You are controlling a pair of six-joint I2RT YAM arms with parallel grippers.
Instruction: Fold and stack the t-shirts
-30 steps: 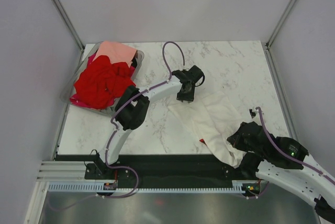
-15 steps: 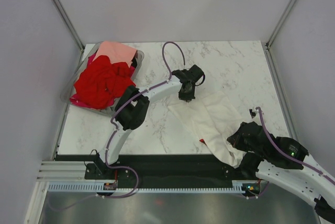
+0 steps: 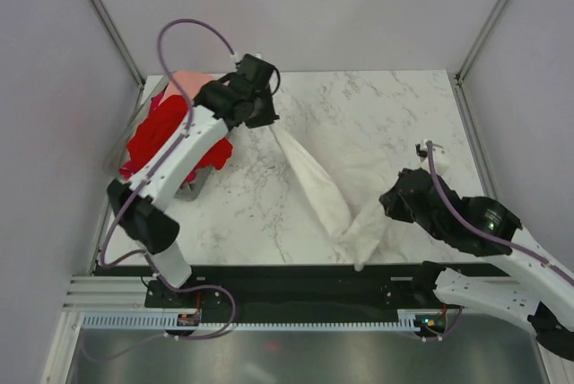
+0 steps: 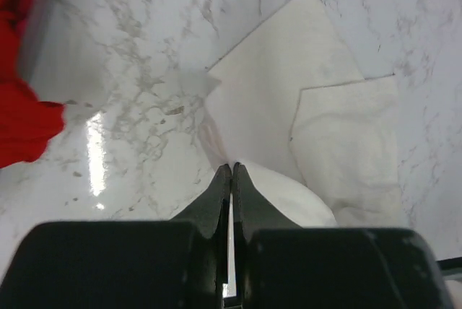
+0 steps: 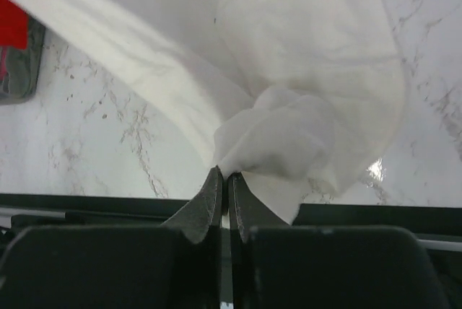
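Seen from above, a cream-white t-shirt [image 3: 309,178] hangs as a long, twisted band between two robot arms over a marble table [image 3: 386,115]. The left gripper [image 3: 266,120], raised near the far left of the table, has its jaws clenched on one end of the cloth; its wrist view shows the fingertips pressed together on a thin fold, with more of the shirt spread on the marble below. The right gripper [image 3: 389,211], toward the near right, is likewise clamped on a bunched wad of fabric. The shirt sags in a V between them, its lowest point close to the black rail [image 3: 296,276] at the table's near edge. Red t-shirts [image 3: 166,137] and a salmon-pink t-shirt [image 3: 184,82] are heaped in a clear bin [image 3: 190,188] at the far left, right beside the left arm. Several things could go wrong from here. Both pinches look small, so a hard pull could slip the cloth free. The band is twisted, so it may land creased rather than flat. The sagging middle could catch on the rail, and the left arm could drag the red heap.
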